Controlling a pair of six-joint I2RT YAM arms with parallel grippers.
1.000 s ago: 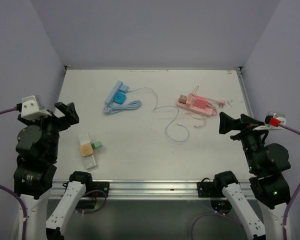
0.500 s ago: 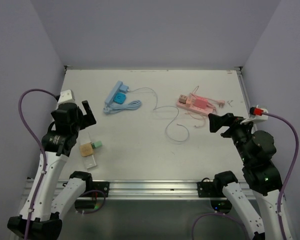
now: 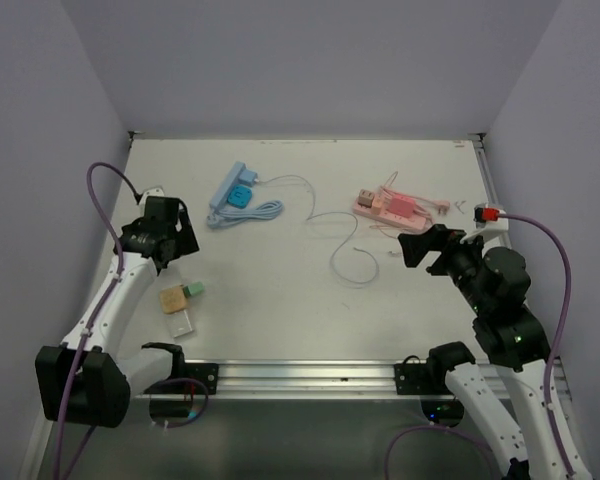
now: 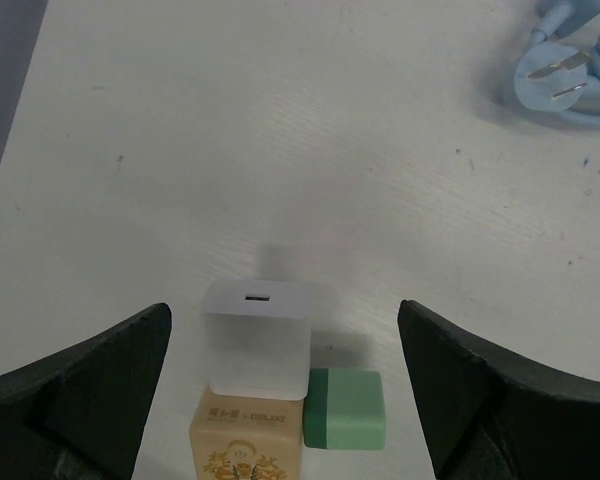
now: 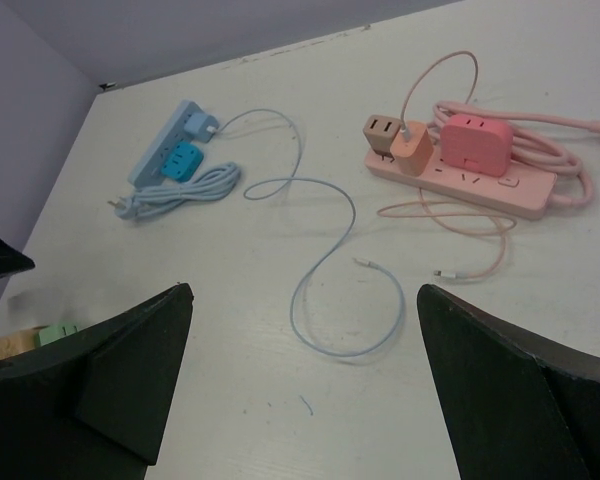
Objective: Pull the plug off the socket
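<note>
White plug (image 4: 257, 340) butted against tan socket block (image 4: 245, 445), green cube (image 4: 346, 408) touching alongside. Centred just ahead of left pincer (image 4: 285, 312), fingers spread wide, nothing held. Pink power strip (image 5: 460, 178) with plugs (image 5: 475, 140) in it, ahead and right of right pincer (image 5: 302, 292), likewise wide apart, empty. Blue power strip (image 5: 168, 140) with teal plug (image 5: 183, 160) ahead to its left. Loose blue cable (image 5: 325, 250) on white surface (image 5: 230, 400) between.

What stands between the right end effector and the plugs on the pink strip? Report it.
Nothing solid. The open right end effector faces the pink strip across table; only a thin pink cable and blue cable lie flat between.
</note>
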